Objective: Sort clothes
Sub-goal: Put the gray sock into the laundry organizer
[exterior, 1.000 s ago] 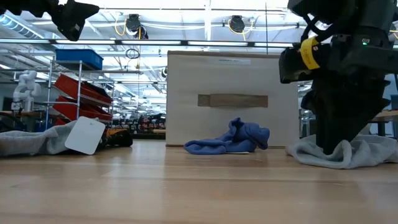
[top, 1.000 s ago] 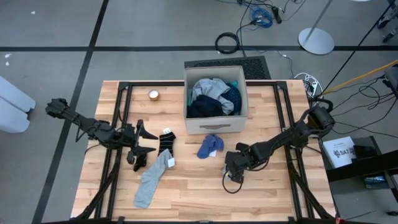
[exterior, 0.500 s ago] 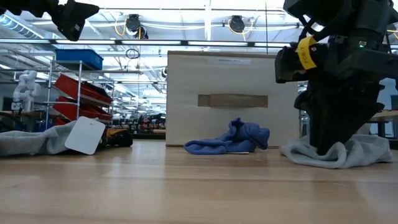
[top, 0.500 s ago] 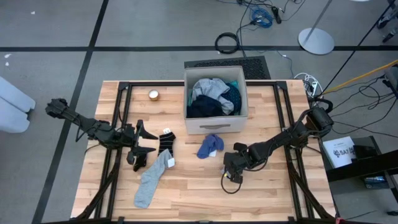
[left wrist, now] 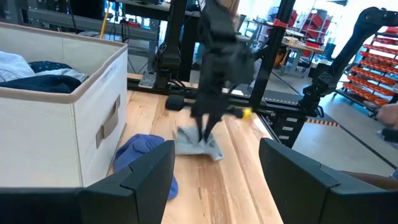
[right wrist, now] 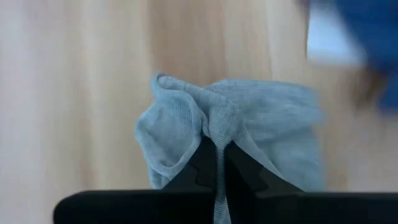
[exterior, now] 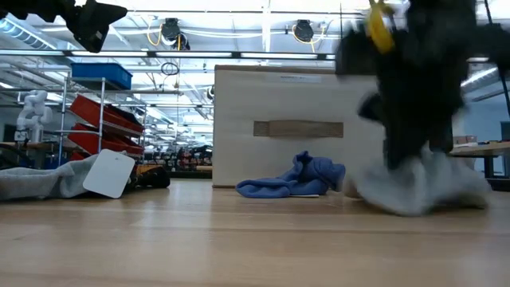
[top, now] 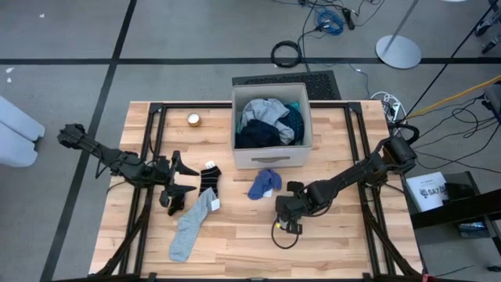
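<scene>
Two dark arms work over the wooden table (top: 235,243). The right gripper (right wrist: 216,163) pinches a small pale grey cloth (right wrist: 249,130) between its closed fingers, low on the tabletop just beside the crumpled blue garment (top: 264,183), in front of the beige fabric box (top: 272,156) full of clothes. The left gripper (top: 177,188) hovers with fingers spread beside a black striped sock (top: 208,178) and a long grey sock (top: 191,225).

Beige square fabric box (top: 271,125) at the wooden worktop's (top: 235,243) rear edge, centre, clothes inside. Blue crumpled garment (top: 264,184) just before it. Long grey sock (top: 190,225) toward the front-left corner. Right tool (top: 285,215) front of centre; left tool (top: 182,177) near the left edge.
</scene>
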